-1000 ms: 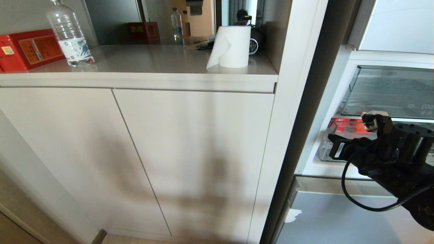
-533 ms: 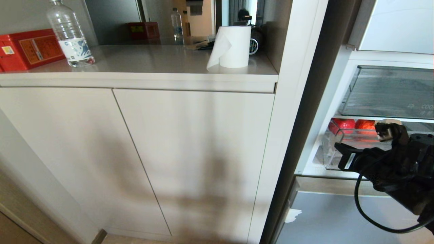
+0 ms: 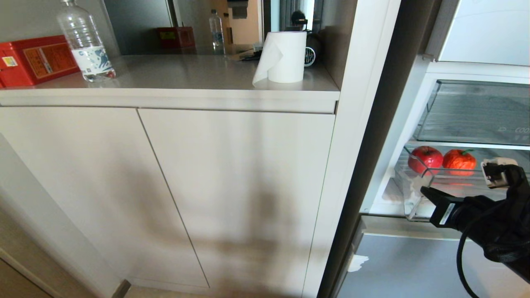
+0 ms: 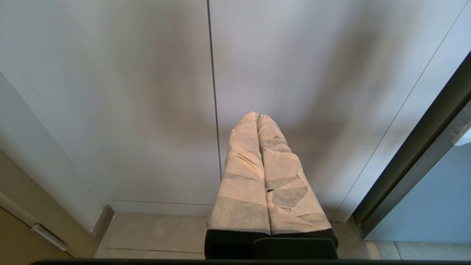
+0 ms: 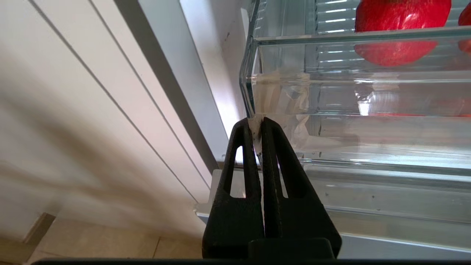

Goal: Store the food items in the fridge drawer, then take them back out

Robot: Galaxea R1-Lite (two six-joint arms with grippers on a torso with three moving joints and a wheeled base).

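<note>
Change since a second ago: I see the fridge drawer (image 3: 418, 194) pulled further out toward me; its front corner now sits lower in the head view, and my right arm has drawn back and down with it.
Newly visible: two red fruits that were mostly hidden under the upper drawer a second ago now show plainly inside the drawer.
Food items: a smooth red fruit (image 3: 425, 158) on the left and a bumpy red-orange tomato-like fruit (image 3: 459, 160) with a green stem beside it, both on the ribbed drawer floor, near the back.
Right gripper (image 5: 257, 123): clenched on the front lip of the drawer at its left corner, where a patch of pale tape is stuck to the plastic; the fingers are almost together with only the thin lip between them.
Left gripper (image 4: 257, 117): parked low, its tape-wrapped fingers pressed together on nothing, pointing at the white cabinet doors (image 4: 147, 92).
Upper drawer (image 3: 472, 111): clear, unmoved, with pale lettering at its front right; I can read only "COO".
Counter (image 3: 186, 74): unchanged; a water bottle (image 3: 85, 41) with a blue-and-white label, a red tin (image 3: 35, 60) with an orange label and a paper roll (image 3: 285, 58); their writing is too small to read.
</note>
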